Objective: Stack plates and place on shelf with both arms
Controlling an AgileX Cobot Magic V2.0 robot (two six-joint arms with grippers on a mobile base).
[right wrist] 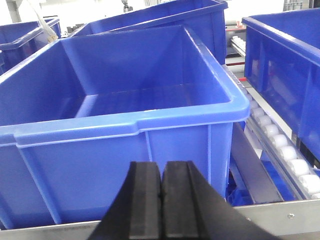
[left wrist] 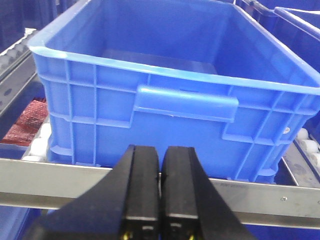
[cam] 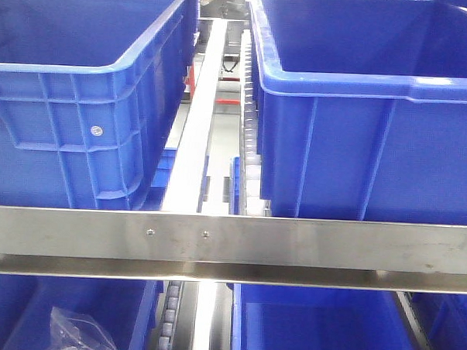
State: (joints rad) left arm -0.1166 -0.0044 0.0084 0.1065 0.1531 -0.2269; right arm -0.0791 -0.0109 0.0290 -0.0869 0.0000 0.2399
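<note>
No plates show in any view. My left gripper is shut and empty, its black fingers pressed together, in front of a metal rail and an empty blue bin. My right gripper is shut and empty too, facing another empty blue bin. Neither gripper shows in the front view.
The front view shows two large blue bins, one on the left and one on the right, on a roller shelf behind a steel crossbar. More blue bins sit on the lower level, one holding a clear plastic bag. White rollers run beside the right bin.
</note>
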